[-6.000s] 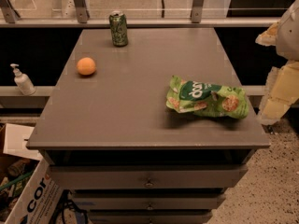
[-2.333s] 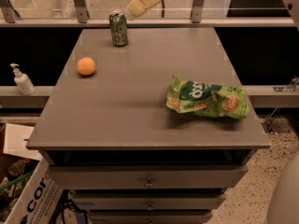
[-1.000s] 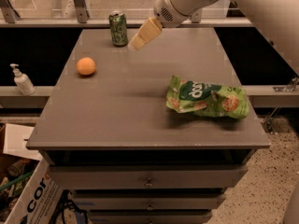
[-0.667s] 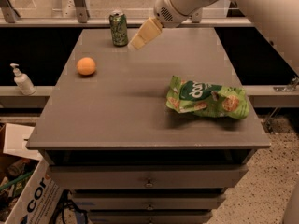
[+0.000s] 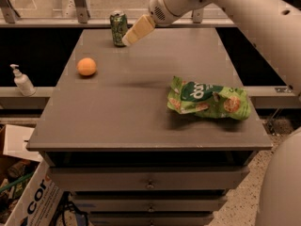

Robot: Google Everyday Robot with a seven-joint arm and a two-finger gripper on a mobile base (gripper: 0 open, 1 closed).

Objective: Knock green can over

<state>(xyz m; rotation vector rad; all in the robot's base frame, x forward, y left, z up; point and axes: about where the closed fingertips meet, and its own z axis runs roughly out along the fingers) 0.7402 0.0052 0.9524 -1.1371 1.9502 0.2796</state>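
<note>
The green can (image 5: 118, 27) stands upright near the far left edge of the grey table (image 5: 136, 112). It is dark green with pale markings and a silver top. My gripper (image 5: 133, 34) reaches in from the upper right on the white arm. Its cream fingers point down-left and their tip is above the table in front of the can's right side, not touching it. It holds nothing that I can see.
An orange ball (image 5: 86, 66) lies on the table's left side. A light-green snack bag (image 5: 207, 99) lies at the right. A soap bottle (image 5: 21, 81) stands on a ledge to the left. A cardboard box (image 5: 23, 192) sits on the floor at lower left.
My gripper has moved left, from a small gap to the right of the can to in front of its right side, still clear of it. The can, ball and bag have not moved.
</note>
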